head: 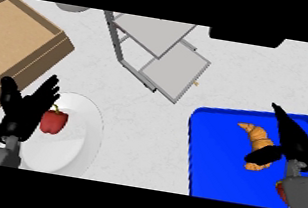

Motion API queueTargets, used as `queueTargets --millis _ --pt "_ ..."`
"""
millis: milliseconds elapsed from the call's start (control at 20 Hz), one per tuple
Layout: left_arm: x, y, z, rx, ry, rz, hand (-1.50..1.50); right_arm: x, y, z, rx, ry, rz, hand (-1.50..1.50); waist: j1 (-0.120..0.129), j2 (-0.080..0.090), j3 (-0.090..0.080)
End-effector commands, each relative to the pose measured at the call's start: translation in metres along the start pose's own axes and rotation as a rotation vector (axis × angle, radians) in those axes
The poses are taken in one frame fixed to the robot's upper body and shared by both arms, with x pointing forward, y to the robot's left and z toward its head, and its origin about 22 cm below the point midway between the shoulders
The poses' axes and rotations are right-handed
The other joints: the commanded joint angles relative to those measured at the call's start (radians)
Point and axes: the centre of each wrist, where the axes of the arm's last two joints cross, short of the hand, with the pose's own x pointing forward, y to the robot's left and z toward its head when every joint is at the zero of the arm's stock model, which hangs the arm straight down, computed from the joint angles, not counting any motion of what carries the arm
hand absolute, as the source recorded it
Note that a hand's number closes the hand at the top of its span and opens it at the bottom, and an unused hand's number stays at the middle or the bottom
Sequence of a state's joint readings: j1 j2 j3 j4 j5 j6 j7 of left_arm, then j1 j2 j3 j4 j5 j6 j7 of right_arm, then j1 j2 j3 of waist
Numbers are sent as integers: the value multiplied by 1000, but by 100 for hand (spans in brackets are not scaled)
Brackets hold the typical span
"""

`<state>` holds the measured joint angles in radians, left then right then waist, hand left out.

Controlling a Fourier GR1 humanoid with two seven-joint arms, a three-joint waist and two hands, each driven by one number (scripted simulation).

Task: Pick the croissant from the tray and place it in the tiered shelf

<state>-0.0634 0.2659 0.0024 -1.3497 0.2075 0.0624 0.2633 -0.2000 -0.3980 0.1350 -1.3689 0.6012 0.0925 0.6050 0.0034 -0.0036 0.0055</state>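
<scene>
No readable text, labels or numbers anywhere.

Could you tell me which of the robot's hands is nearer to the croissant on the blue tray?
The right hand: it is at the croissant, thumb across it. The left hand is far across the counter, beside the red pepper.

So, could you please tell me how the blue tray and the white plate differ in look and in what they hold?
The blue rectangular tray has a raised rim and straight sides, while the white round plate is smooth and curved. The tray holds an orange croissant, with the right hand over it; the plate holds a red bell pepper, with the left hand beside it. The tray lies at the right, the plate at the left. Both lie flat on the counter.
</scene>
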Motion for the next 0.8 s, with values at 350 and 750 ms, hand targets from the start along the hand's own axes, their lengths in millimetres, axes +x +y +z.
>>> queueTargets --millis 350,750 --pt "-12 -19 -4 -6 45 21 0 -8 44 -13 -11 -49 -41 -150 -1 4 -5" --pt "-17 1 0 -11 42 9 0 1 44 -21 161 -188 106 150 1 5 -6"
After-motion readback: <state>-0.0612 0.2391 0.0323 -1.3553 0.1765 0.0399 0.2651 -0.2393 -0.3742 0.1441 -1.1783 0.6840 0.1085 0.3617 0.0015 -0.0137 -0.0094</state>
